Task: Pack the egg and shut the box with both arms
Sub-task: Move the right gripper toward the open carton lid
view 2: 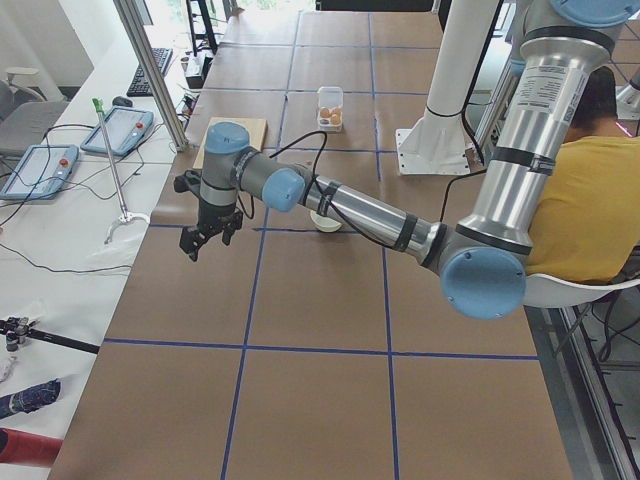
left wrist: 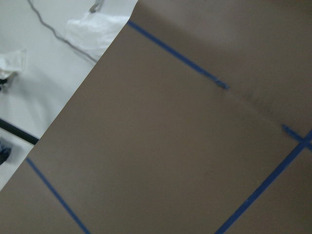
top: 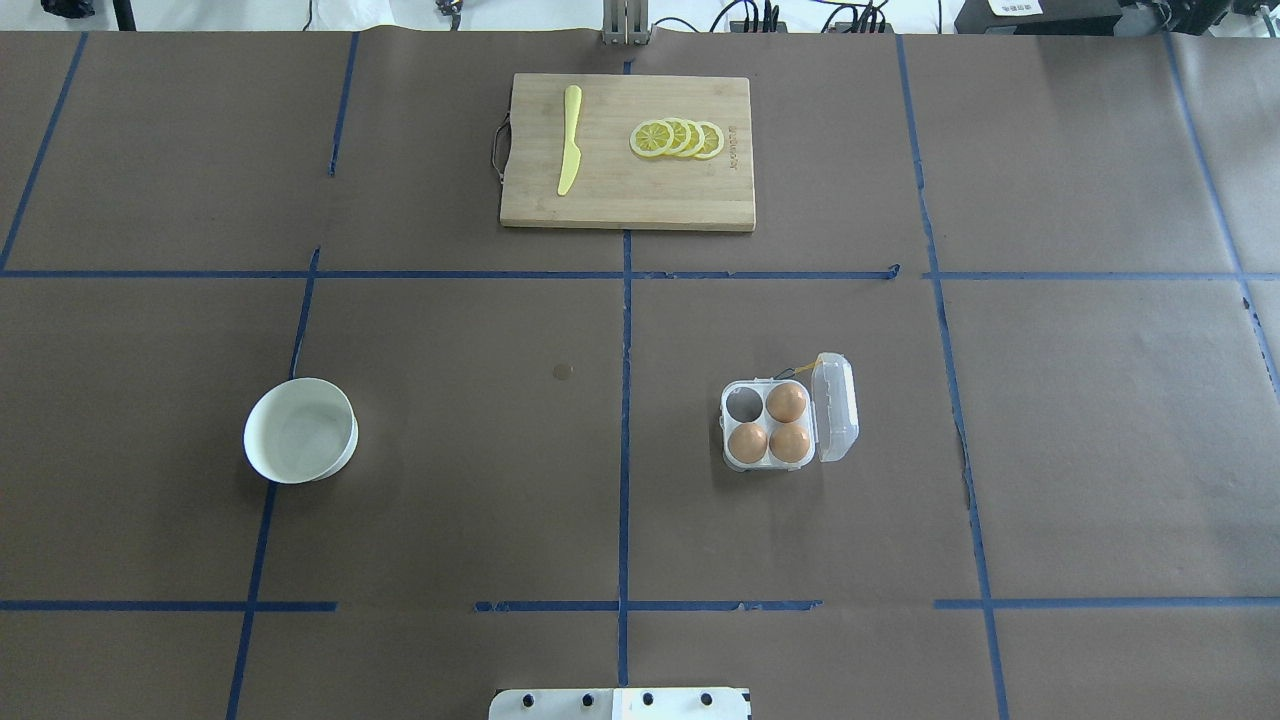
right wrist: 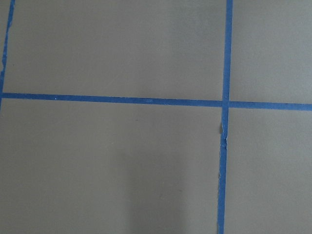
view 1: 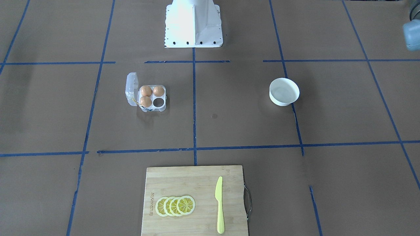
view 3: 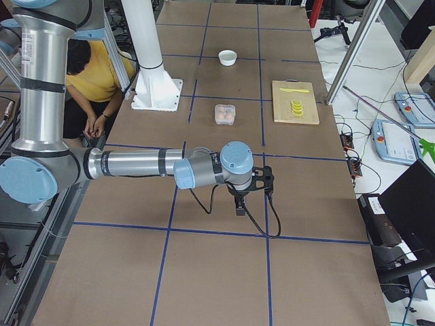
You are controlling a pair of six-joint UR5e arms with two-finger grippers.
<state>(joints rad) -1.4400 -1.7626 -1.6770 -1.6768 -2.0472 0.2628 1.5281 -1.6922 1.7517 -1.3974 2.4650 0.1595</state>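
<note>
The clear box [top: 836,408] stands right of the table's middle with its lid open; it also shows in the front view [view 1: 131,88]. Three orange-brown eggs [top: 787,402] fill three cells, and the fourth cell [top: 744,403] is empty. My left gripper [view 2: 205,240] hangs over the table's left end, far from the box, and only the left side view shows it. My right gripper [view 3: 239,207] hangs over the table's right end, shown only in the right side view. The left one is open; I cannot tell whether the right one is open or shut. The right wrist view shows only brown paper and blue tape.
A white bowl [top: 300,430] with nothing visible inside sits on the left half. A wooden cutting board [top: 628,200] at the far edge holds a yellow knife [top: 569,150] and lemon slices [top: 678,138]. The white pedestal base [view 1: 193,24] stands mid-table. A person in yellow [view 3: 95,75] sits behind it.
</note>
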